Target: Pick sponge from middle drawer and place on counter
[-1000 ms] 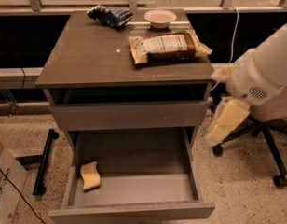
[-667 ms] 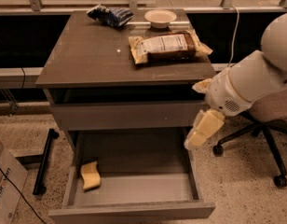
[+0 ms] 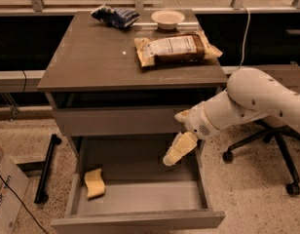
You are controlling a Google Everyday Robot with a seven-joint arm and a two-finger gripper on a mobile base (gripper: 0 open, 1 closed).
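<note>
The pale yellow sponge [image 3: 94, 182] lies flat near the left side of the open middle drawer [image 3: 140, 204]. The counter [image 3: 91, 57] is the grey-brown top of the cabinet. My gripper [image 3: 178, 149] hangs from the white arm over the drawer's right side, its yellowish padded fingers pointing down-left, well to the right of the sponge and above the drawer floor. Nothing is between the fingers.
On the counter lie a tan and brown snack bag [image 3: 174, 48], a blue chip bag [image 3: 115, 15] and a white bowl [image 3: 168, 18]. An office chair [image 3: 267, 150] stands at the right. A black bar [image 3: 46, 168] lies on the floor at the left.
My arm has swung left and down from beside the cabinet; the gripper is now over the open drawer's right part. The sponge has not moved.
</note>
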